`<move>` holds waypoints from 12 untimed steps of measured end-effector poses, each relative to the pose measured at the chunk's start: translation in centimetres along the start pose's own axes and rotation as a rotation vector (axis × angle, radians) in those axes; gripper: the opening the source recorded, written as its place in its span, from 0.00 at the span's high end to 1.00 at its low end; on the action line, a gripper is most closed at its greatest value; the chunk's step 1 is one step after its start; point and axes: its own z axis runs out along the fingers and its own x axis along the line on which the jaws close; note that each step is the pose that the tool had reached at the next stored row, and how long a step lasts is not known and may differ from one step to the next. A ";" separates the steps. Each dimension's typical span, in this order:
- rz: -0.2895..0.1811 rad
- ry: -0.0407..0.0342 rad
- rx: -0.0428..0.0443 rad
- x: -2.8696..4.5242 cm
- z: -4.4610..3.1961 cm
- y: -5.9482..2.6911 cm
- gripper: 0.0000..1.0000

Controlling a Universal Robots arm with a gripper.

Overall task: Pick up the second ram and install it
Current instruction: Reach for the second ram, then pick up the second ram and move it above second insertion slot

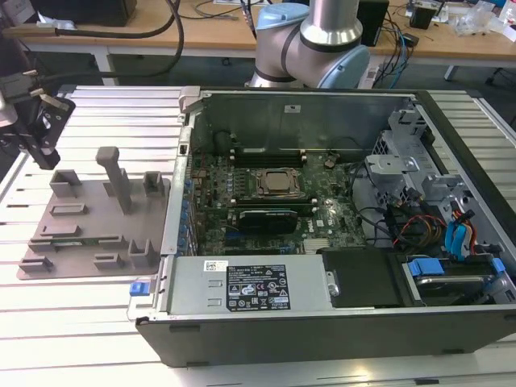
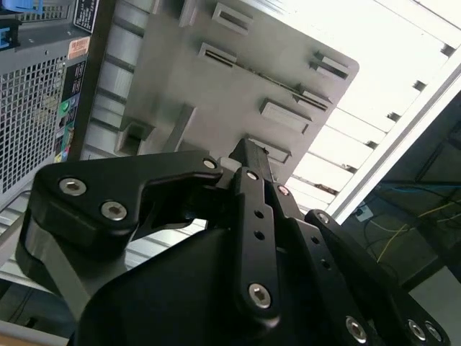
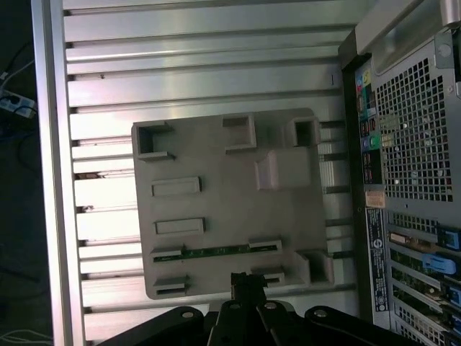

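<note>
- The second ram [image 3: 216, 251] stands on edge in a long slot of the grey tray [image 3: 216, 151], with a small holder at each end. I judge this keeps it steady and leaves its upper edge free to be pinched.
- The gripper [image 3: 246, 282] hangs over one side of the tray, near the ram's row but clear of it. Its fingers are drawn together with nothing between them.
- The tray rests on the slatted table [image 1: 81, 322], just beside the open computer case [image 1: 322, 339] at the exterior view's left, probably to keep the carry short.
- The first wrist view looks straight down and picks out the ram's thin green strip. In the exterior view the tray is seen aslant and the stick is hard to pick out.
- The exterior view shows the motherboard [image 1: 322, 218] inside the case, with long slots on the far side of the CPU socket [image 1: 278, 184]. The wrist views catch the case's perforated back wall instead.
</note>
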 end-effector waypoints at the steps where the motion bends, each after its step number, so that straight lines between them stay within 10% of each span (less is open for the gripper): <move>1: 0.000 0.0000 0.0000 0.00 0.00 0.00 0.90; 12: -0.083 0.0019 -0.0021 0.00 0.03 0.00 0.90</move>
